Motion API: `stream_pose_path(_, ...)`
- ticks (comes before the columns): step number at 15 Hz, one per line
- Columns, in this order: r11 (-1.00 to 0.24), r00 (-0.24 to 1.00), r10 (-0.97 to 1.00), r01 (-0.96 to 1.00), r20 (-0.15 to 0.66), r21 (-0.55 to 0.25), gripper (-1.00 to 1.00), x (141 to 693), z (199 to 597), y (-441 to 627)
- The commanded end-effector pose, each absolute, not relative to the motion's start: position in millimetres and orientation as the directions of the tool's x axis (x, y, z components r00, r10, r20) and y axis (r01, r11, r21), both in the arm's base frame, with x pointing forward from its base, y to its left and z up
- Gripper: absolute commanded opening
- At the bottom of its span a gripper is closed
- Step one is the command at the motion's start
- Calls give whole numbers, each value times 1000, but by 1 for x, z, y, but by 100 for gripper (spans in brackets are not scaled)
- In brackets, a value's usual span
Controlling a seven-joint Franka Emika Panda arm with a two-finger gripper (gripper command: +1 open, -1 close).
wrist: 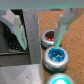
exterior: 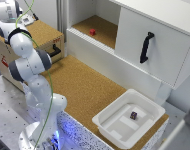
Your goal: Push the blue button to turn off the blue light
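Directly over the blue button [wrist: 54,55]
Gripper [wrist: 36,30] fingers spread; one fingertip [wrist: 59,36] hovers just above it.

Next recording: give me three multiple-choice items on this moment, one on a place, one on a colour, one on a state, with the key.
1. Where does the white tray sit in the exterior view?
A. On the cork counter, toward that view's right
B. Inside the open cabinet shelf
C. On top of the cardboard box

2. What colour is the centre of the button beside the blue button, farther from the camera?
A. Yellow
B. Reddish
C. White

3. How does the gripper stand?
A. Shut on the blue button
B. Shut on the tray
C. Fingers apart, holding nothing

Key: A, the tray rests on cork near the right edge; B, the red-centred button shows a dark red middle; C, a clear gap separates the fingers.
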State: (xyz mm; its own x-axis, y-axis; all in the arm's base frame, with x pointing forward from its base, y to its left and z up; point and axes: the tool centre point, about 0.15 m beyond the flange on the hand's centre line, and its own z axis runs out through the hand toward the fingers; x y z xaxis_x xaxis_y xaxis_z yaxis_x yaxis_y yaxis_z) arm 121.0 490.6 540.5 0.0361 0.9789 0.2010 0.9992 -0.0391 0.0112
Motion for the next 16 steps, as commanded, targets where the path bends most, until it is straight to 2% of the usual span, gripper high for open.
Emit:
stream_pose_path(1,41,-33,993,996,110,-74,-100,135,532,555)
stream_pose_path(6,-23,26,996,999,80,-41,-100,152,496,556)
stream_pose_path(10,-67,65,995,997,80,33,-100,166,478,552)
stream_pose_path(16,-40,40,999,999,-19,-14,-100,155,432,547)
